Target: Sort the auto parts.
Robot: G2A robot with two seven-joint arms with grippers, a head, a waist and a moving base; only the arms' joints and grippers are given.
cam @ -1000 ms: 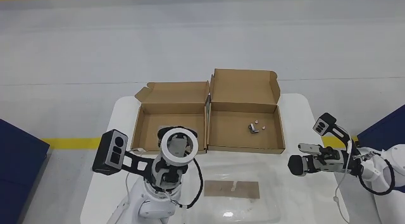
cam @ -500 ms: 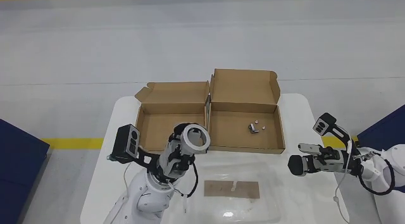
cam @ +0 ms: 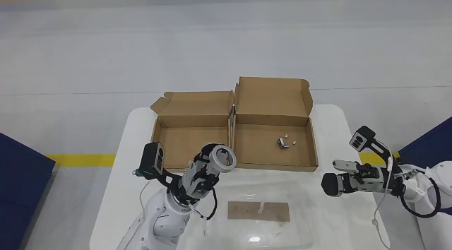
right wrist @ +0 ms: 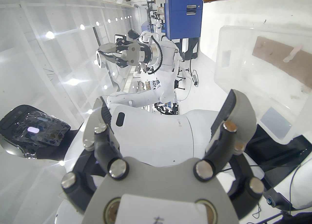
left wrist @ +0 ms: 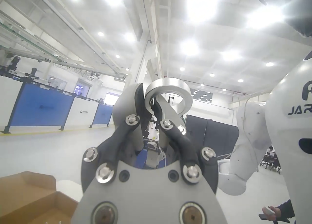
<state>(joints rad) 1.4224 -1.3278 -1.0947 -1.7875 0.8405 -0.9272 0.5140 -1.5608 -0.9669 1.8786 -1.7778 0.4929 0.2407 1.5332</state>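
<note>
Since a second ago the left gripper (left wrist: 150, 103) has swung rightward. It clenches the metal ring (left wrist: 170, 85) by its rim above the left cardboard box's (cam: 176, 147) near wall, beside the right box (cam: 254, 147). Open table (cam: 332, 137) lies around the clear bin (cam: 308, 211). At the table's right edge the right gripper (cam: 327, 183) stays put, fingers spread and empty. The small parts (cam: 285, 140) in the right box are too tiny to identify, perhaps clips.

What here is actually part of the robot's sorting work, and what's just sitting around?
Job: metal ring in the left gripper; left cardboard box; right cardboard box holding small parts.
Just there: clear tub with a brown strip inside; blue cabinet beyond the table.
</note>
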